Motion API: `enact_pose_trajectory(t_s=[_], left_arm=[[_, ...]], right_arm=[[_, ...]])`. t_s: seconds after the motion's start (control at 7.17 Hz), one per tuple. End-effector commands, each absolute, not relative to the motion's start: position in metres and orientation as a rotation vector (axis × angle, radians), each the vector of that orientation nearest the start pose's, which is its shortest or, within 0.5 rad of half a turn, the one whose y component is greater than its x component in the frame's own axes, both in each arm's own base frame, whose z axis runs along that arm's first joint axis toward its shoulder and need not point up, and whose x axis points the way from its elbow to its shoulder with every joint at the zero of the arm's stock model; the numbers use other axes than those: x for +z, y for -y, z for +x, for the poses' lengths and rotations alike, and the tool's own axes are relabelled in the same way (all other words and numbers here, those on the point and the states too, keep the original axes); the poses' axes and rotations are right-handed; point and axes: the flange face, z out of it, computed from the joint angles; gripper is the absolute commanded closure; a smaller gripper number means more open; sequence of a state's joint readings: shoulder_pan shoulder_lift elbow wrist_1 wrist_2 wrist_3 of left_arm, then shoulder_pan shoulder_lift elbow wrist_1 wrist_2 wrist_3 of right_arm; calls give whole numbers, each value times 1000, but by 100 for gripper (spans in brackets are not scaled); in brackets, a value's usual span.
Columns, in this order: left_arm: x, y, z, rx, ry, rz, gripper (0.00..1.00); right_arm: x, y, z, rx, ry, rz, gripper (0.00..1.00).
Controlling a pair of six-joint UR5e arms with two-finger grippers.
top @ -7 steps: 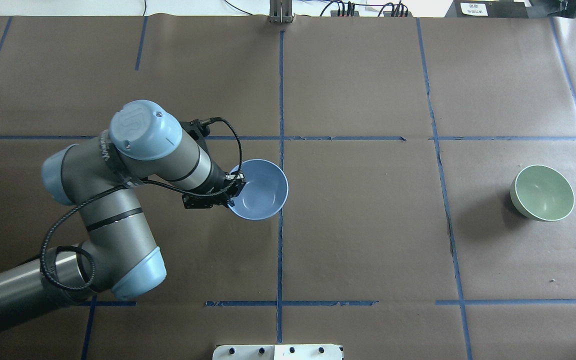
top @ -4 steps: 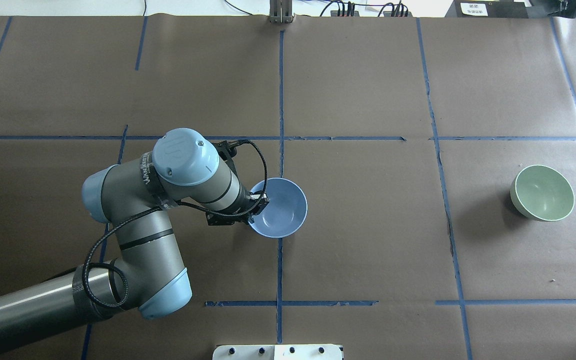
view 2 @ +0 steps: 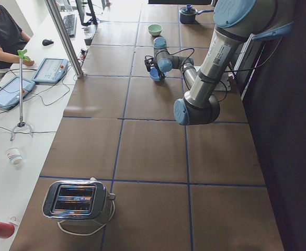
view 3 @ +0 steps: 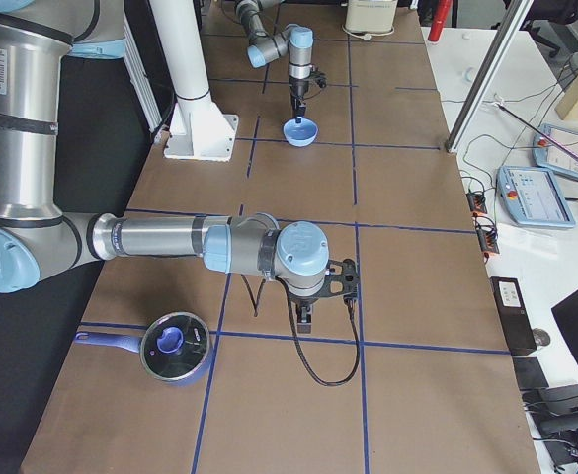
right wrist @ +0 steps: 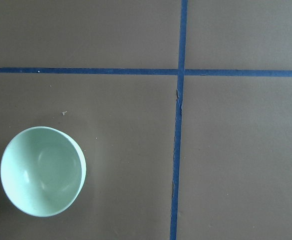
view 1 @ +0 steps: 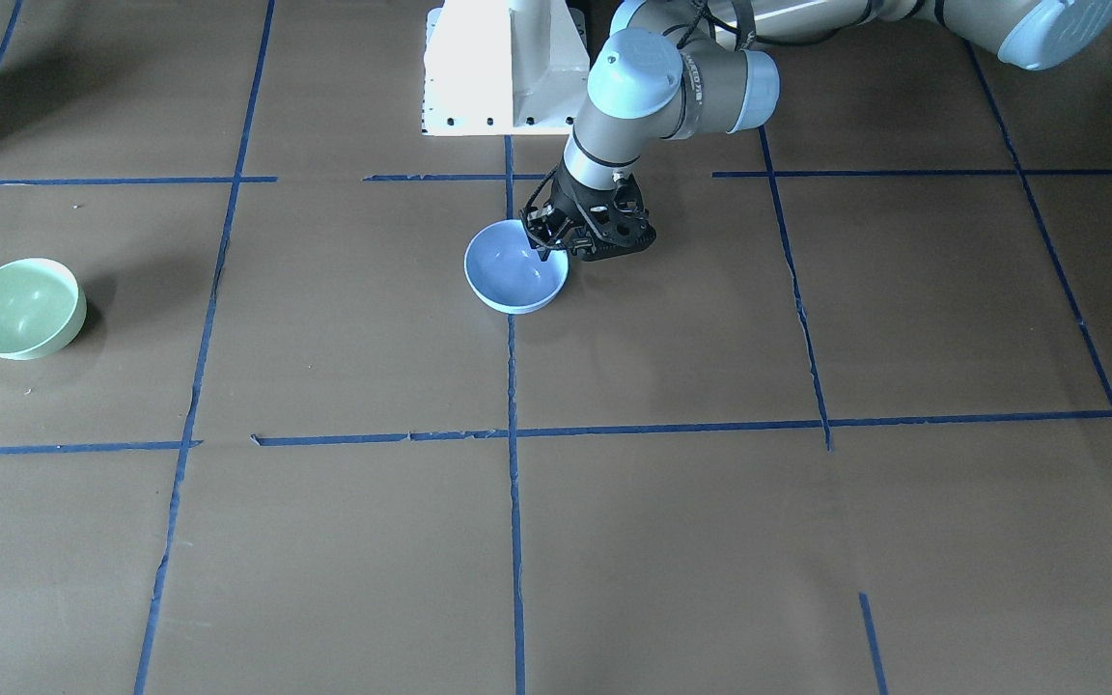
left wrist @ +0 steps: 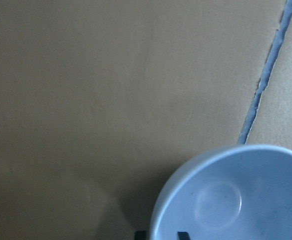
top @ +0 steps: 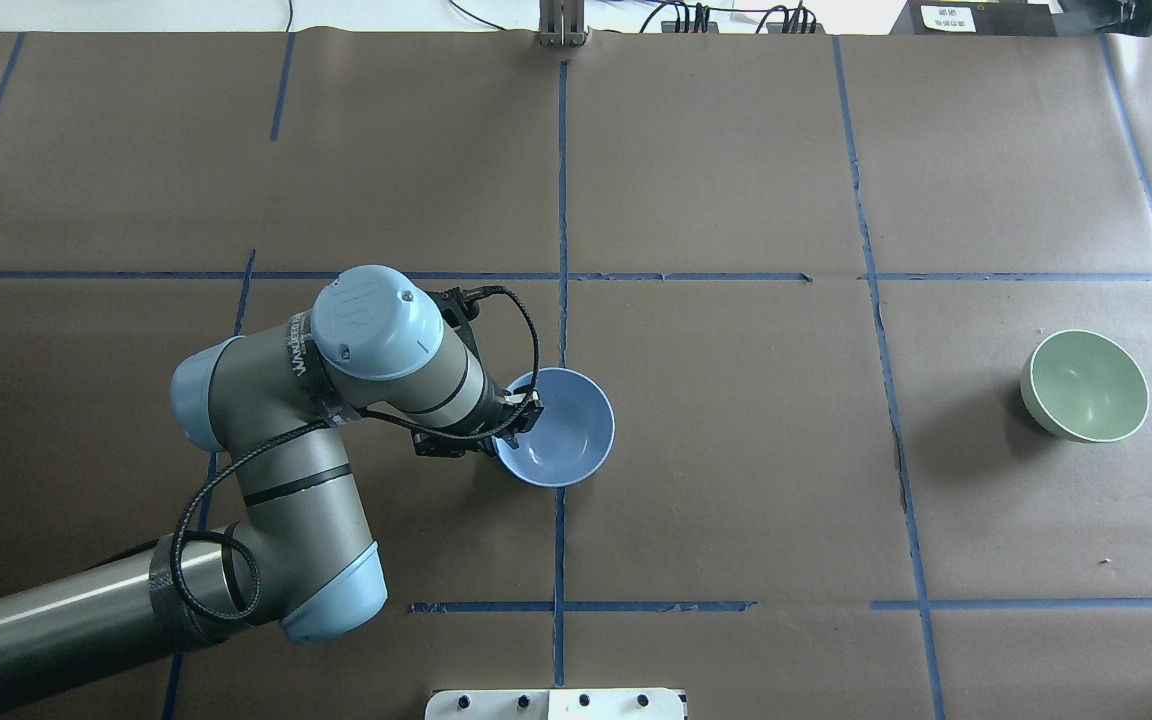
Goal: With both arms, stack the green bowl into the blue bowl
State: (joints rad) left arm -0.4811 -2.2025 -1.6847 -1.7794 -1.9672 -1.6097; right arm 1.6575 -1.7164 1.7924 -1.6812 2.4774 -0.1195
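Over a broad brown-paper table (top: 736,480) with blue tape lines, the silver-grey jointed left arm (top: 276,480) reaches forward from the white pedestal base (view 1: 508,68); the right arm (view 3: 160,240) extends to that base's right. The round pale periwinkle-blue bowl (top: 566,435) is upright just in front of the base, the round mint-green bowl (top: 1084,385) upright far to the base's right. The black two-finger left gripper (top: 520,415) is opening to let go of the blue bowl's base-side rim. The right gripper (view 3: 305,318) hangs above the paper; its state cannot be told.
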Motion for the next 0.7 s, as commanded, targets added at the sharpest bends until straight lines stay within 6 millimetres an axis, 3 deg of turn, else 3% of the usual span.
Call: enact_pose_trajectory(t_s=[0.0,0.14,0.42,0.56], left_arm=[[185,425,494,-310,-1048,-187,0],[172,432,463,-322,-1062,-210,0],[158,421,429,-288,-1013,-181,0],[155,417,417,-274,-1002,-168,0]], right_arm=[[620,418,91,11,905,45,0],[621,418,86,19,905,29,0],[618,423,72,-3,900,33,0],[612,430,51,38,888,35,0]])
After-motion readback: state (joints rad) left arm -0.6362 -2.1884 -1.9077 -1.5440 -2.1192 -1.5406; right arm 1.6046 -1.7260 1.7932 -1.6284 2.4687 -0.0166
